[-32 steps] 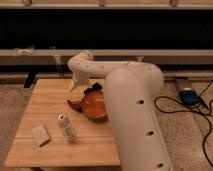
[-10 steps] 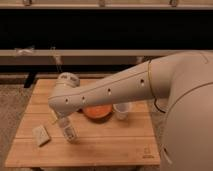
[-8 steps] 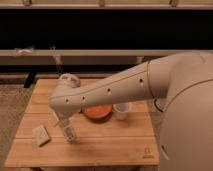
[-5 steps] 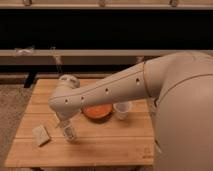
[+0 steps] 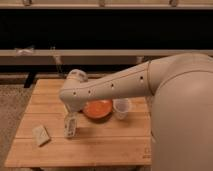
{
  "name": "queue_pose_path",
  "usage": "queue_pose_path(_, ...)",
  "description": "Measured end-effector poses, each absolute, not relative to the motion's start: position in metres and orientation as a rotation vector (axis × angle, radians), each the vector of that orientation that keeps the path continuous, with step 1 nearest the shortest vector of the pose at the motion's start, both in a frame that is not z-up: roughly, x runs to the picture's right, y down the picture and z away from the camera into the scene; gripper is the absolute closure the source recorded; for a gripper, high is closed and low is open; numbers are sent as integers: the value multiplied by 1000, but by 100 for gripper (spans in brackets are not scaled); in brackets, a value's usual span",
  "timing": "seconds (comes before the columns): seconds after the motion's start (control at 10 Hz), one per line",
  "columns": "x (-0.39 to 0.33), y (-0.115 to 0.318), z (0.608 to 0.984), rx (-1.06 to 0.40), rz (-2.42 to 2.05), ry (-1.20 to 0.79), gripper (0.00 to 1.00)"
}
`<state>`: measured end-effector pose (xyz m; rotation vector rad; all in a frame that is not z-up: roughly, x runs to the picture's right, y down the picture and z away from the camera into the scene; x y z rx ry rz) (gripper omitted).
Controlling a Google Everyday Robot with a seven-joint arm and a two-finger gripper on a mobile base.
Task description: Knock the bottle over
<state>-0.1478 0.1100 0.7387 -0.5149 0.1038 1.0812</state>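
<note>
The bottle is small and whitish. It leans to the right on the wooden table, left of the middle and near the front. My arm reaches in from the right, across the table. My gripper hangs straight down from the wrist, right at the bottle's top, and hides its cap. Gripper and bottle overlap in the camera view. I cannot tell whether they touch.
An orange bowl sits just right of the bottle, partly under my arm. A translucent plastic cup stands to the right of the bowl. A small flat beige box lies to the left of the bottle, near the front left edge.
About three seconds ago the arm was behind the bowl. It has swung left and forward, and the gripper has come to the bottle. The bottle has shifted and now leans to the right.
</note>
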Motion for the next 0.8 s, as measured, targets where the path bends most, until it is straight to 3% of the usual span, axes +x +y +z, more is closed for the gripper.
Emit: queue_pose_path(0.8, -138, 98, 762, -529, 1181, 54, 20)
